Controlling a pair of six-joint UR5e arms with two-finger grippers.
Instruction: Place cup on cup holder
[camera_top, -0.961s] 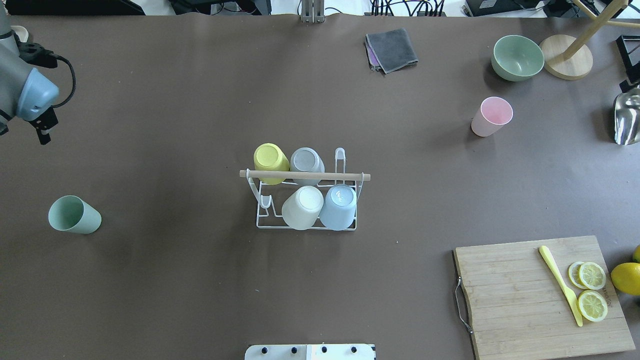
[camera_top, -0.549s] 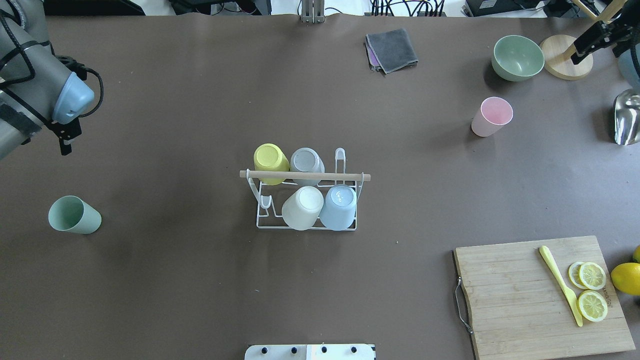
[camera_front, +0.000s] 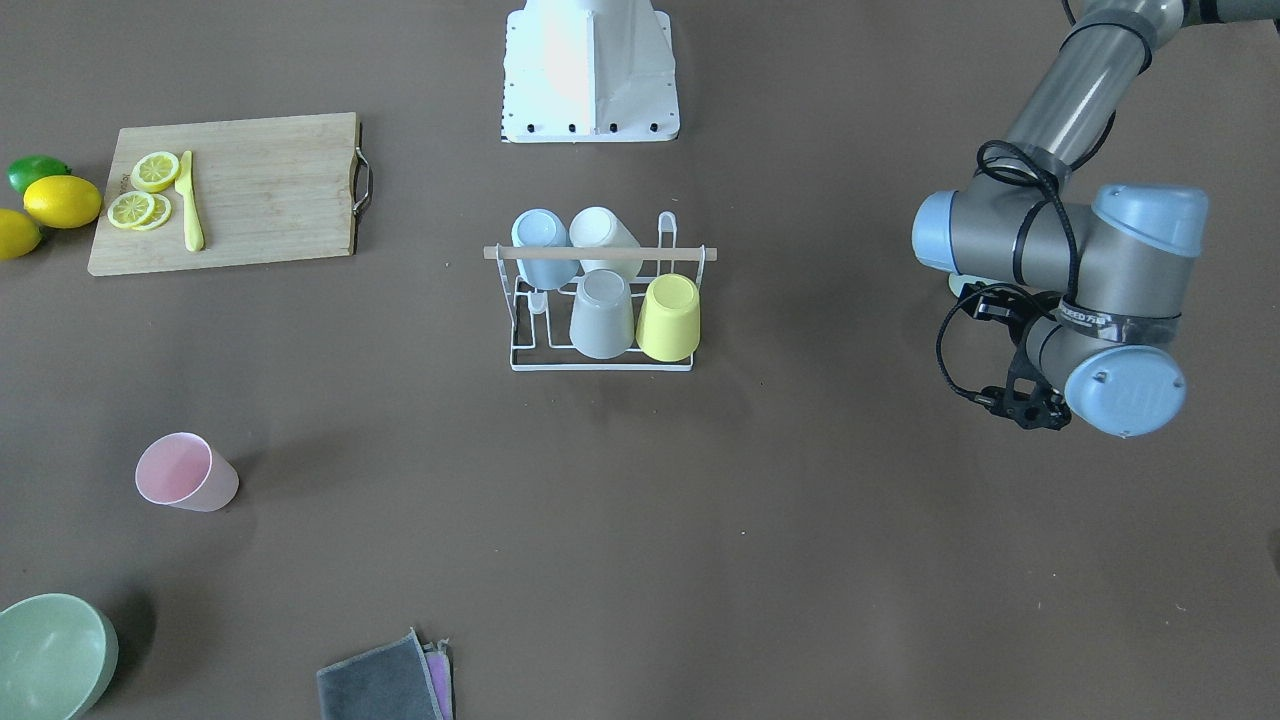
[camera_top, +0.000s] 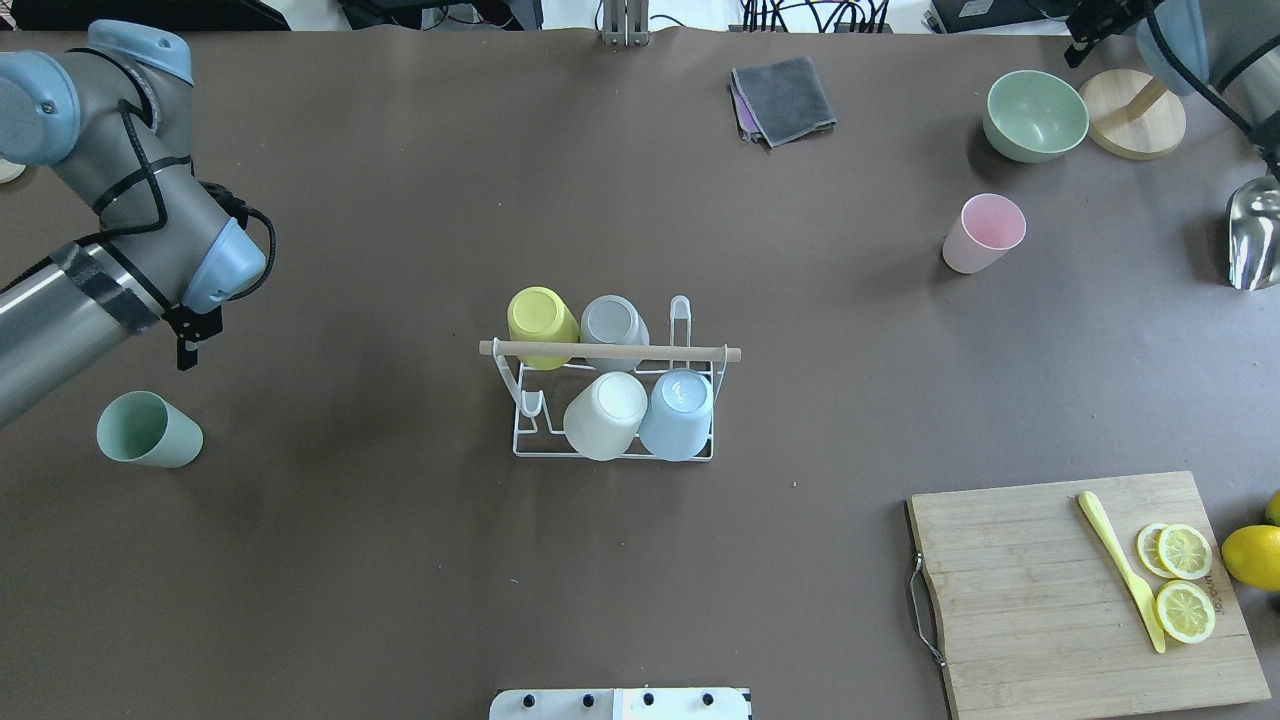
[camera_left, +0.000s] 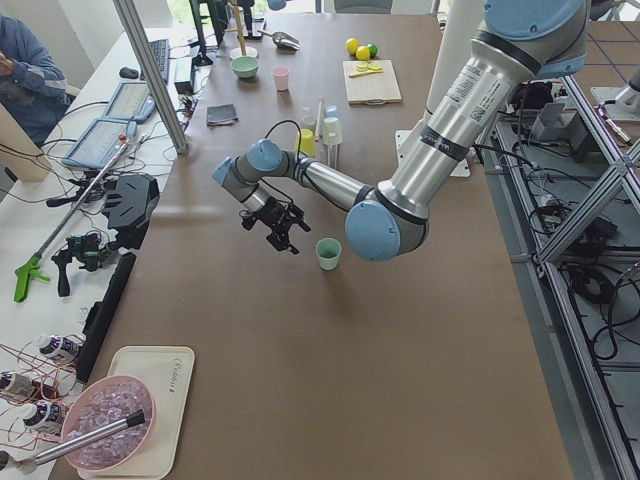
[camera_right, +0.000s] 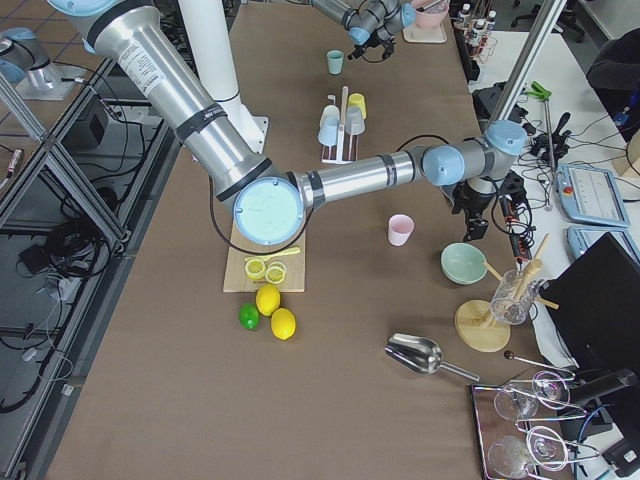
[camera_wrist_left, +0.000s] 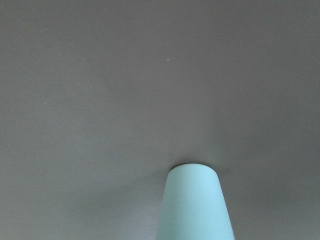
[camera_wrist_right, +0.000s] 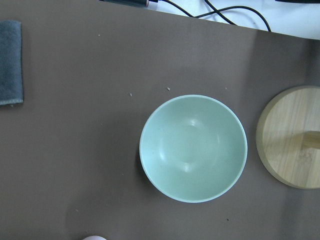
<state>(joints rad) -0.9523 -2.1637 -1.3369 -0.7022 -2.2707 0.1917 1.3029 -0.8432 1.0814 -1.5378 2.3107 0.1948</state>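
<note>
Left end effector (camera_top: 187, 345) has been brought in from the left edge of the tabletop (camera_top: 400, 560) over the last second. It is now held above the surface just beyond the green cup (camera_top: 150, 430), which stands upright, unmoved and untouched. The cup's side is seen at the lower edge of the left wrist view. The jaws are wide open. An approach for a first grasp is judged to be under way.

Further out, the cup holder (camera_top: 700, 352) is unchanged at mid-tabletop, with four cups inverted on it and two prongs left free. Farthest, the pink cup (camera_top: 985, 232) is undisturbed. The right end effector (camera_right: 479, 222) has been shifted over the green bowl (camera_wrist_right: 193, 148); its opening cannot be told.
</note>
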